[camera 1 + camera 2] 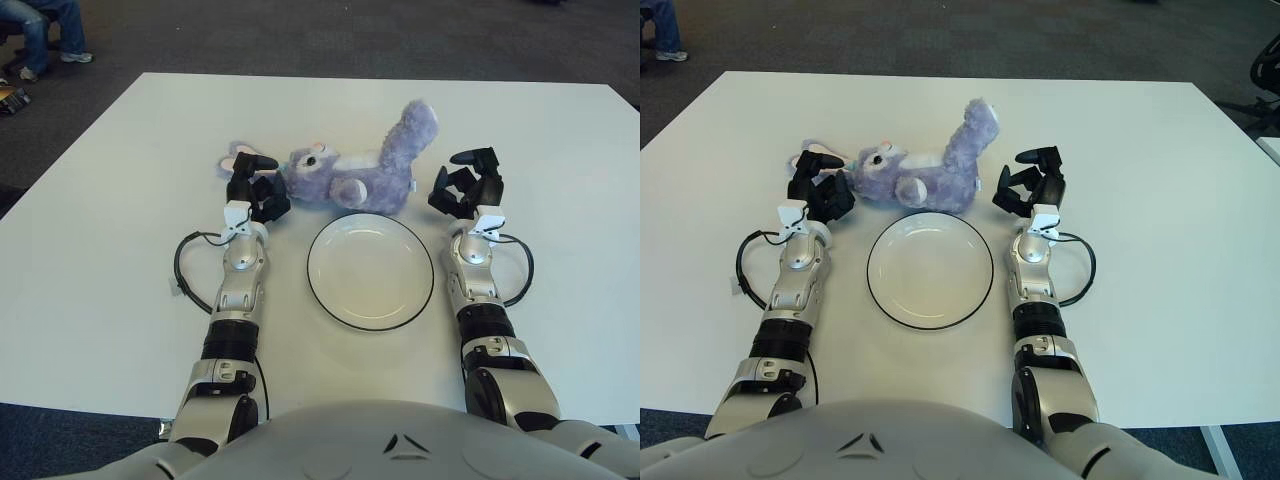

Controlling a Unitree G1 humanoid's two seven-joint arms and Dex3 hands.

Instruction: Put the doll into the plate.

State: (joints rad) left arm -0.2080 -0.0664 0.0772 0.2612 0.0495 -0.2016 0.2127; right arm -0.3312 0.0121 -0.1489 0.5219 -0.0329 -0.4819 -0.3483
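Silver arms w/ blk cables, blk robot hand (467, 187) fingers.

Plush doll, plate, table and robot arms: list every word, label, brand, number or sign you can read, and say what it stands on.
No readable text anywhere.
Purple plush bunny: a small white tag on its lower edge, too small to read.
White plate: no print.
Robot chest: a dark triangular mark only, no letters.
Left hand and right hand: no markings.

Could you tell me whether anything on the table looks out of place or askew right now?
Only the doll: it lies toppled on its side behind the plate, one leg sticking up. The left hand is at its head, the right hand apart. Nothing is spilled or damaged.
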